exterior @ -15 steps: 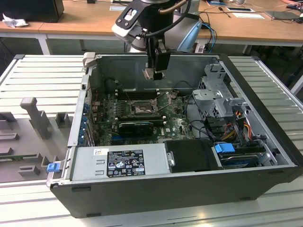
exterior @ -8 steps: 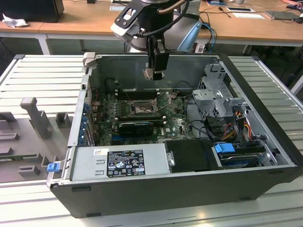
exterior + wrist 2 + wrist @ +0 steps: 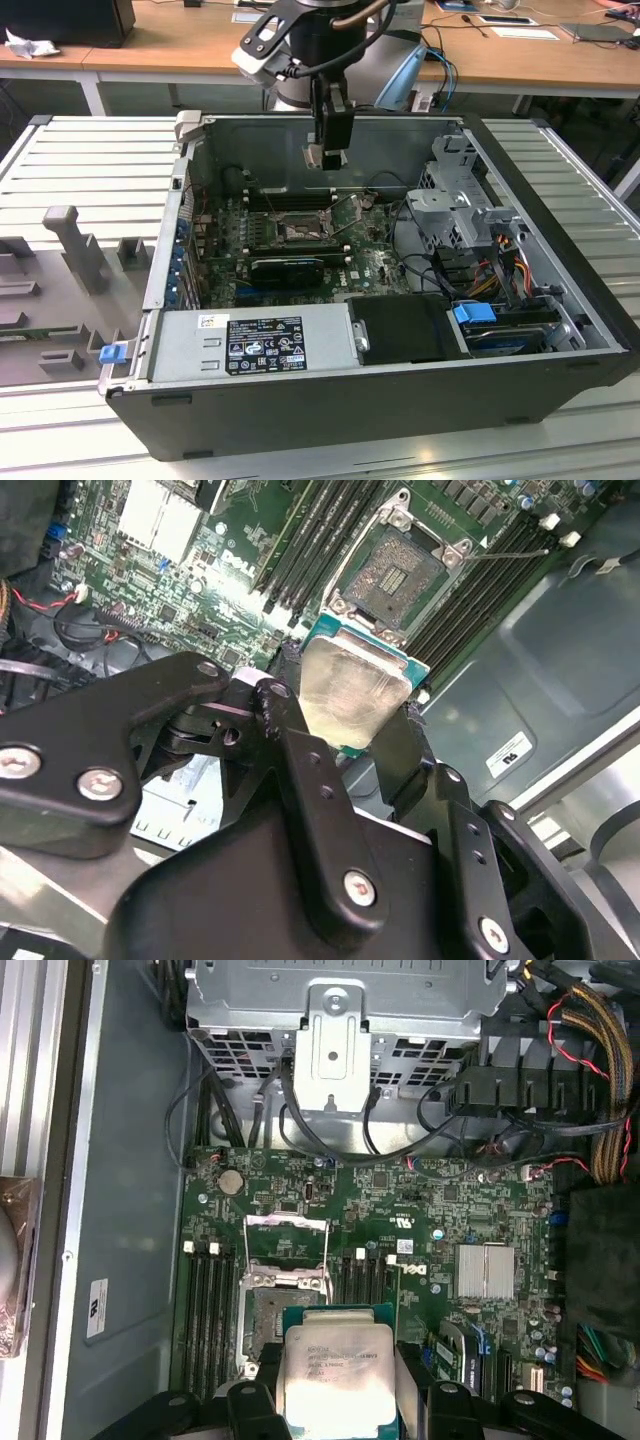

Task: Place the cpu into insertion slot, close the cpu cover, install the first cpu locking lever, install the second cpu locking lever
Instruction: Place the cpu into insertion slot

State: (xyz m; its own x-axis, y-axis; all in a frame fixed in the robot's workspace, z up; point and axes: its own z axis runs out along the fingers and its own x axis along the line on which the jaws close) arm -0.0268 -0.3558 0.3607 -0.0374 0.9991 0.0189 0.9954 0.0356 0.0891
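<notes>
Silvery-beige cpu (image 3: 355, 695) is sitting clamped by its edges in my gripper (image 3: 350, 725), which is hanging above the board inside the open computer case (image 3: 560, 250) in the exterior view. I am seeing the insertion slot (image 3: 405, 570) lying bare on the green motherboard (image 3: 450, 1210), between two banks of black memory slots (image 3: 210, 1310). The cpu cover (image 3: 287, 1240) is standing tipped open at the slot's edge facing the drive cage (image 3: 330, 1020).
</notes>
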